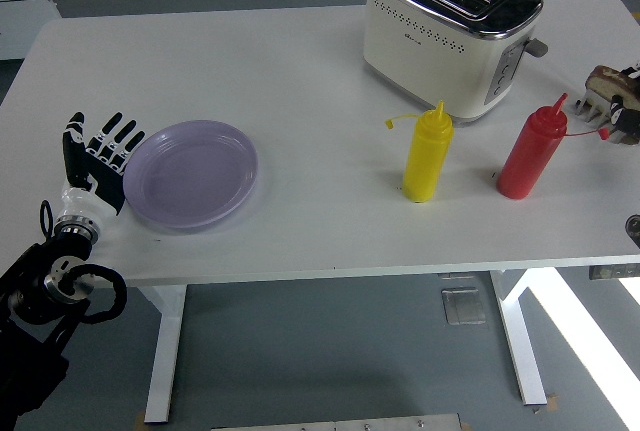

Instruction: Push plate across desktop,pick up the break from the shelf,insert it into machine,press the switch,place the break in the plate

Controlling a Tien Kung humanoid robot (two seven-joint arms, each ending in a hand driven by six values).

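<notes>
Right hand cut off beside the bread
</notes>
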